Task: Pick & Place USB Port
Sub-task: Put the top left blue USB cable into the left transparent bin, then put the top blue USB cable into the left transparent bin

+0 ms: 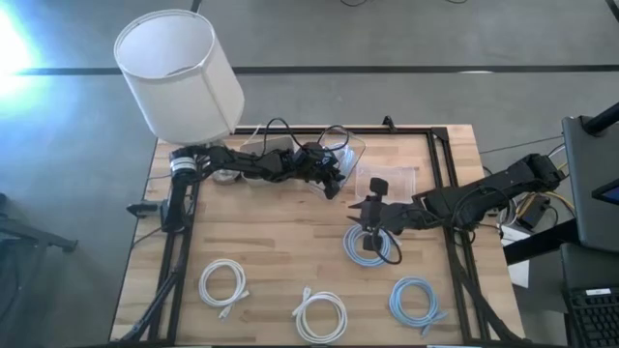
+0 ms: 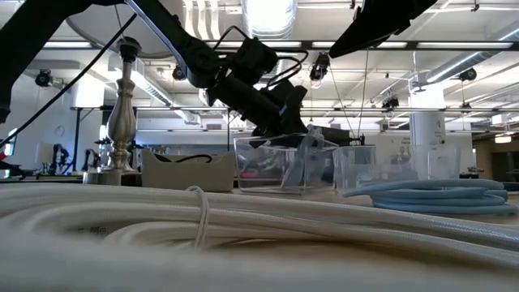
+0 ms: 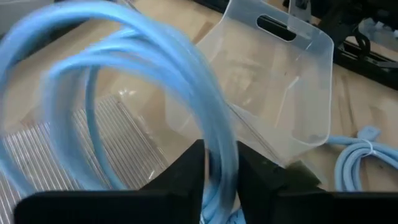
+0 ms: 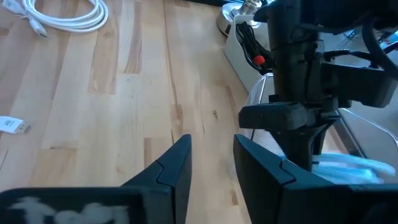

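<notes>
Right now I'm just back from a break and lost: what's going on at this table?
The left gripper holds a light-blue coiled cable over the clear plastic bins at the table's back edge. The right gripper hovers mostly shut above another blue cable coil. Two white coils and one more blue coil lie along the front of the wooden table.

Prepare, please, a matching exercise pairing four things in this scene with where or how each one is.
Things:
1. raised blue cable
2. right gripper
3. lampshade
4. white coil

Places or states:
A. over the table's back left corner
B. held by the left gripper
C. jaws mostly shut, nothing between them
D. flat on the table near its front edge

Pairs: 1-B, 2-C, 3-A, 4-D
</notes>
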Controlling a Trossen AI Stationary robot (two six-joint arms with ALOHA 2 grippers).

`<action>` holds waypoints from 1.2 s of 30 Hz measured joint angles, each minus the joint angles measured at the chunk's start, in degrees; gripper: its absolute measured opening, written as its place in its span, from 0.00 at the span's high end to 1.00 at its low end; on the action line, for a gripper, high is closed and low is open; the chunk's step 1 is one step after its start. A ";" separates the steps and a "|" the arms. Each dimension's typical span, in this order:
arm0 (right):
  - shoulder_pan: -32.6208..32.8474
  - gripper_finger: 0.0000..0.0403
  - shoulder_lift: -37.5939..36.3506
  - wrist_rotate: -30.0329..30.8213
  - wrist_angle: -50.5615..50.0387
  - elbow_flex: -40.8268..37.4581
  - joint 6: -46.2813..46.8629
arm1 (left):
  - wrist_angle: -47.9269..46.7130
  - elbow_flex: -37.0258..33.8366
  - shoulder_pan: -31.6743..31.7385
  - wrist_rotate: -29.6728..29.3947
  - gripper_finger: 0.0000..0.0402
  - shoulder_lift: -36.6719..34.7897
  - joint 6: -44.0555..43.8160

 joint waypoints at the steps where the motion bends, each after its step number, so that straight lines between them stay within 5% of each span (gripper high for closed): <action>1: 0.00 0.72 0.00 -0.01 -0.02 0.00 0.00 | -0.21 0.00 0.00 -0.02 0.77 0.01 -0.01; 12: 0.00 0.69 0.05 -0.01 0.00 0.00 1.90 | -0.31 -0.03 0.00 0.05 0.61 -0.36 -0.29; 36: 0.02 0.56 0.13 -0.13 -1.77 -0.69 7.64 | -5.34 -0.15 -3.25 1.03 0.60 -13.56 1.38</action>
